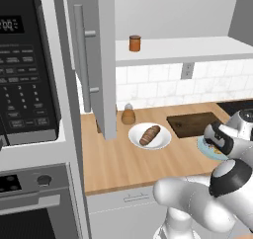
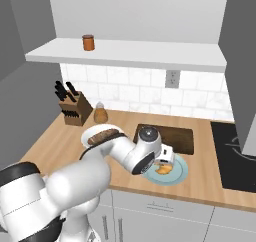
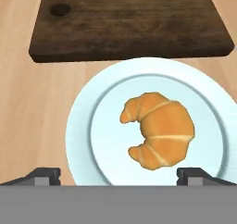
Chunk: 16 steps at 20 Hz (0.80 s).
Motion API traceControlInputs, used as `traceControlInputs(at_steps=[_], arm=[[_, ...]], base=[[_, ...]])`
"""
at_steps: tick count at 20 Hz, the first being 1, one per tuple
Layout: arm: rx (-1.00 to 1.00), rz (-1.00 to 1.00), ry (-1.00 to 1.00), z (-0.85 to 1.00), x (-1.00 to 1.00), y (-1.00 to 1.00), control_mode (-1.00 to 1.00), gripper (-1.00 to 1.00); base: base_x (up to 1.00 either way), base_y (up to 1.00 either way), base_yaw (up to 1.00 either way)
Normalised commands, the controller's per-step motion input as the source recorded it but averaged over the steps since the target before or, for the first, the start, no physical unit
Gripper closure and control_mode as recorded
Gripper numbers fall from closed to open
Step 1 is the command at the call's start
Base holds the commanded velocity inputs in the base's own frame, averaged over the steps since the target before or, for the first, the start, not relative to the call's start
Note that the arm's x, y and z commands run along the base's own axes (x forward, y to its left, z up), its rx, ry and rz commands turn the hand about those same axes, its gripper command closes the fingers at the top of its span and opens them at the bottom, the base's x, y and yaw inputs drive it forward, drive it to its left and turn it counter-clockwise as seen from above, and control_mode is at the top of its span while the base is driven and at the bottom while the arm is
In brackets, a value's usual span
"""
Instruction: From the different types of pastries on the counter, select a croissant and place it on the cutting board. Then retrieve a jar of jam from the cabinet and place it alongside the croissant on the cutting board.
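One croissant (image 3: 159,131) on teal plate (image 3: 78,126), one cutting board (image 3: 129,21), hand (image 3: 118,174) spread wide, empty

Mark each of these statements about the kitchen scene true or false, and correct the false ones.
1. The croissant lies on a pale blue plate. True.
2. The cutting board already has a pastry on it. False: its surface is bare.
3. The jam jar stands on the cabinet shelf. True.
4. The brown roll sits on the cutting board. False: it rests on a white plate to the board's left on the counter.
5. The end effector is shut on the croissant. False: its fingertips stand wide apart on either side, open, not touching it.
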Motion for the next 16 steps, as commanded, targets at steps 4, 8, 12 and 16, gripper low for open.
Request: traceControlInputs(at_steps=[4,8,12,16], arm=[[-0.02,-0.23,-0.03,0.00,0.23,-0.48,-1.00,-1.00],[0.00,-0.05,0.00,0.00,0.00,-0.07,-1.00,-1.00],[0.00,0.00,0.14,0.00,0.12,-0.04,-1.00,-1.00],[0.00,0.00,0.26,0.00,0.24,-0.28,-1.00,-1.00]], base=[[0.00,0.00,0.00],[0.00,0.00,0.00],[0.00,0.00,0.00],[0.00,0.00,0.00]])
